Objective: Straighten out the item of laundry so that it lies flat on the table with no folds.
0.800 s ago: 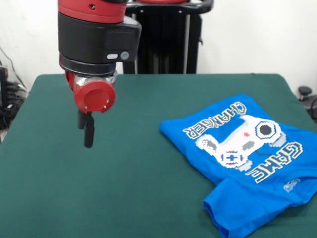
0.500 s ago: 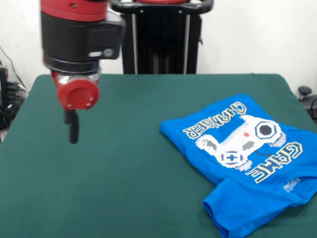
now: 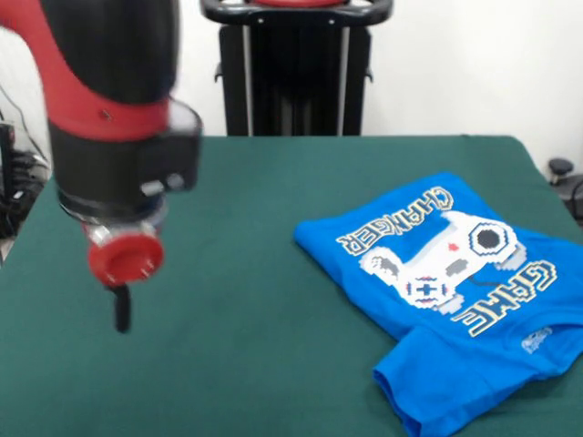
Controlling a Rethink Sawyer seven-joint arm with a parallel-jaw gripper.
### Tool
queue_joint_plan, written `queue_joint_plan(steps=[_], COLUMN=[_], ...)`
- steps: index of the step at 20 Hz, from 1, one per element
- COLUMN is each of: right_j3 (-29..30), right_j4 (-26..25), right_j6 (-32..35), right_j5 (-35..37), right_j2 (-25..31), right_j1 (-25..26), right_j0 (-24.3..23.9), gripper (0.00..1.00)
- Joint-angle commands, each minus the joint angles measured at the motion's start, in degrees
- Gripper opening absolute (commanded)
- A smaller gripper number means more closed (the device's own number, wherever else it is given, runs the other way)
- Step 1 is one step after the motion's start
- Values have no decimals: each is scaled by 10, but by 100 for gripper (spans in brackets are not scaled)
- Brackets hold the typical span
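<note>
The item of laundry (image 3: 455, 282) is a bright blue T-shirt with a white game controller print and "GAME CHANGER" lettering. It lies on the right half of the green table (image 3: 255, 346), folded over, with a sleeve bunched at the near right and its right side cut by the picture's edge. My gripper (image 3: 120, 309) hangs over the table's left side, far from the shirt, with nothing in it. Only one dark tip shows below the red wrist, well above the cloth.
The red and black arm (image 3: 114, 118) fills the upper left of the view. A black pedestal (image 3: 296, 68) stands behind the table's far edge. Cables and dark gear sit beyond the left edge (image 3: 14, 173) and right edge (image 3: 560, 173).
The arm has swung left and toward the near side, and the gripper has come lower over the table. The shirt has not moved.
</note>
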Motion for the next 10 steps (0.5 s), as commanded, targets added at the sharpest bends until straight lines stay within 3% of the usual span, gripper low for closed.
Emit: queue_joint_plan(steps=[1, 10], right_j3=[-44, -82], right_j4=[31, 64], right_j6=[113, 158], right_j5=[63, 167], right_j2=[78, 45], right_j1=[63, 48], right_j0=[51, 84], gripper=[100, 100])
